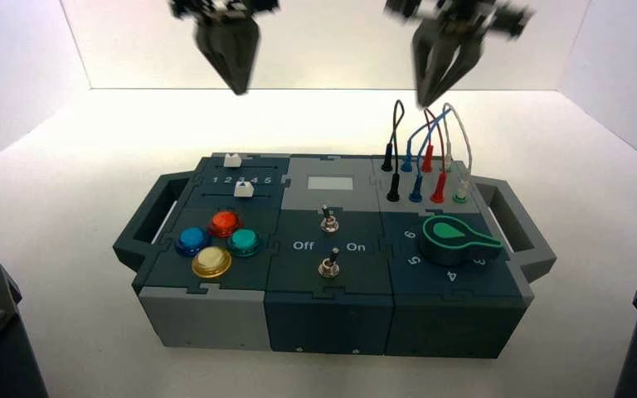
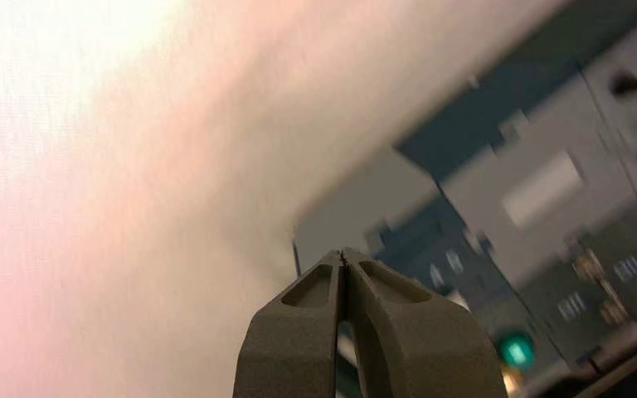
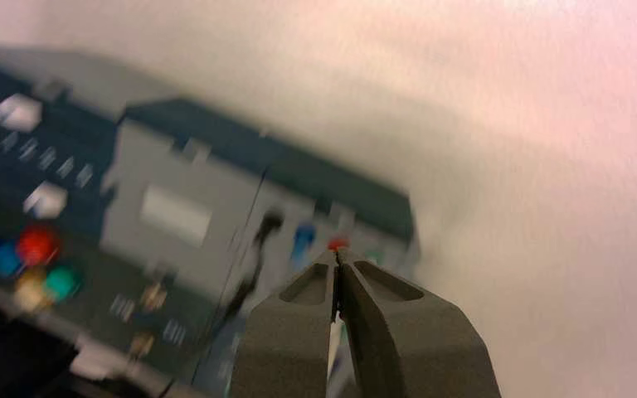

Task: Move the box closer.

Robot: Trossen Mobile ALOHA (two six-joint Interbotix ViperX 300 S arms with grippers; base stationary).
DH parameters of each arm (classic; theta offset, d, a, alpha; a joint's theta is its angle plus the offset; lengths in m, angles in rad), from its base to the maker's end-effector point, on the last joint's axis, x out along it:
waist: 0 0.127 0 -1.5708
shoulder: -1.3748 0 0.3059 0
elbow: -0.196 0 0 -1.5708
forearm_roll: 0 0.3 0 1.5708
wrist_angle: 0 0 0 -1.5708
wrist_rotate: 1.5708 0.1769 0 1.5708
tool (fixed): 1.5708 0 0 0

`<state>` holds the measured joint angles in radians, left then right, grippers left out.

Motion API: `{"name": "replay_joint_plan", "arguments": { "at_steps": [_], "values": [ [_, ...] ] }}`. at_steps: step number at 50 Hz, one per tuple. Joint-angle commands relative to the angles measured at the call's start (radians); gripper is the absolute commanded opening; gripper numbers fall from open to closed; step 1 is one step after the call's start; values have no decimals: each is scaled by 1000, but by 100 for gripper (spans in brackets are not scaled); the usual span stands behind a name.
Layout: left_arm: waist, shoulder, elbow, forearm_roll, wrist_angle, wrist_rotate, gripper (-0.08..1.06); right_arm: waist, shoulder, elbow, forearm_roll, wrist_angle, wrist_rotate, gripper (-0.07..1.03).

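Box [image 1: 332, 249] on white table [image 1: 66, 166], between both claws and the robot; left gripper [image 1: 236, 83] raised beyond its slider corner, fingers pressed together, empty; right gripper [image 1: 428, 98] raised beyond its plugged wires [image 1: 431, 141], fingertips meeting, empty.

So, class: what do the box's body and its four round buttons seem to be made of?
The box looks like matte moulded plastic: dull teal and grey panels joined by jigsaw-shaped seams. The round buttons look like glossy translucent plastic, since their domes catch bright highlights. Neither is certain.
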<state>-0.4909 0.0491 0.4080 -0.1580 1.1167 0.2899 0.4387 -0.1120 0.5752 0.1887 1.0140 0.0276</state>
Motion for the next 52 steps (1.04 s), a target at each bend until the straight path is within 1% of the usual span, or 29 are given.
{"name": "replay_joint_plan", "arguments": {
  "at_steps": [1,3,4,6,7,8,13,19,20,24,25,28,30,33,36,37,43,47,52],
  "values": [
    [-5,-132,43,0,58,-21,-3,3,-114,3,25,103,8,-2],
    [-6,-158,60,0,80,-29,-3,3,-153,18,35,137,9,-2],
    [-9,-196,81,-2,103,-40,-3,3,-181,32,44,156,12,-2],
    [-15,-224,100,-3,114,-51,-3,3,-222,54,61,175,12,-2],
    [-18,-242,110,-3,123,-58,-3,3,-236,61,64,179,12,-2],
    [-25,-261,123,-3,132,-64,-3,3,-268,81,80,189,12,-2],
    [-55,-337,172,-5,169,-95,-3,3,-368,152,121,213,14,-2],
    [-81,-417,215,-6,193,-147,-3,3,-463,222,147,239,12,-2],
    [-83,-425,219,-6,193,-150,-3,5,-479,236,149,241,12,-2],
    [-91,-474,245,-6,202,-181,-3,3,-532,281,152,242,12,-2],
    [-92,-495,258,-8,202,-193,-3,3,-545,293,152,242,9,-2],
    [-94,-528,281,-8,201,-209,-3,3,-569,318,152,241,3,-2],
    [-95,-551,298,-8,199,-218,-3,3,-586,333,152,238,-9,-2],
    [-94,-577,316,-6,193,-225,-3,3,-597,344,149,230,-23,-2],
    [-95,-588,322,-5,190,-229,-3,3,-597,344,149,229,-26,-2],
    [-95,-603,330,-5,190,-238,-3,3,-597,345,144,224,-31,-2],
    [-95,-617,333,-3,189,-253,-3,3,-601,345,143,215,-35,-2],
    [-95,-618,333,-3,189,-255,-3,5,-598,344,141,213,-44,-2],
    [-95,-620,333,-3,186,-261,-3,3,-597,339,141,212,-46,-2]
  ]
}}
